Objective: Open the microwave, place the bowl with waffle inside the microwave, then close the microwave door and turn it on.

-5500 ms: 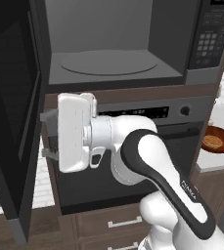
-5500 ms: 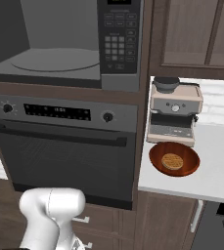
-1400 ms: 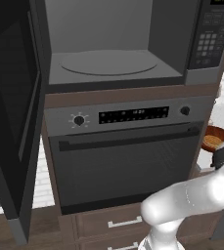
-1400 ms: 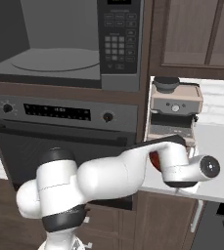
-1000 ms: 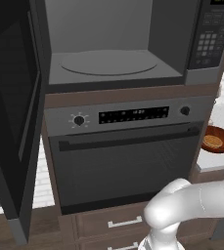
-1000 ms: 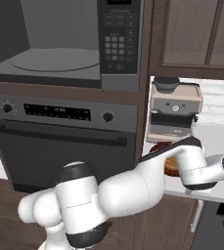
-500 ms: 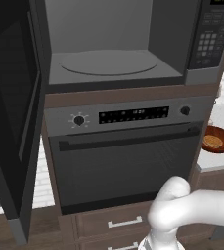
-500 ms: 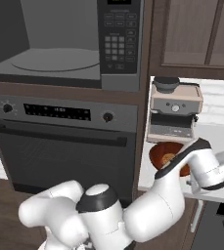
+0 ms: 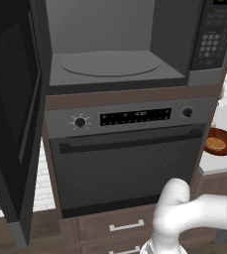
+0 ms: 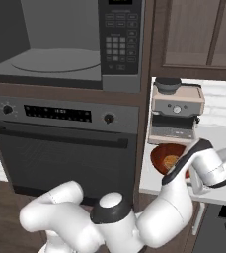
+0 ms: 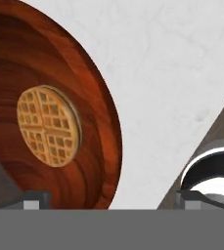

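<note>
At the far left the microwave door (image 9: pixel 11 114) stands swung wide open, its dark tinted glass edge-on to the room and reaching down past the oven front. Beside it the microwave (image 9: pixel 117 47) shows its grey cavity with the round turntable (image 9: pixel 110 63) bare, and the black keypad panel (image 9: pixel 211 37) closes off its right side. Below sits the black oven (image 9: pixel 127 158), with a knob at each end of its lit display strip and a long bar handle across the door; under that are wooden drawers (image 9: pixel 120 225) with pale pulls, and a dark wood floor (image 10: pixel 1 207).

To the right of the oven column a white marbled counter (image 10: pixel 218 143) begins, backed by pale tile and topped by brown wall cabinets (image 10: pixel 198 34). A steel coffee machine (image 10: pixel 176 111) stands at the back of it. Just in front of the machine lies the bowl (image 10: pixel 166 158), reddish-brown and glossy, resting flat on the counter with the waffle (image 10: pixel 170 160) lying in its middle. The arm's white forearm crosses in front of the bowl's right edge and the hand hangs over the counter's front right.

From the hand's own camera the gripper (image 11: pixel 111 197) is spread wide and holds nothing: one fingertip shows against the bowl, the other beside a shiny metal object (image 11: pixel 211 168), with bare counter between them.
</note>
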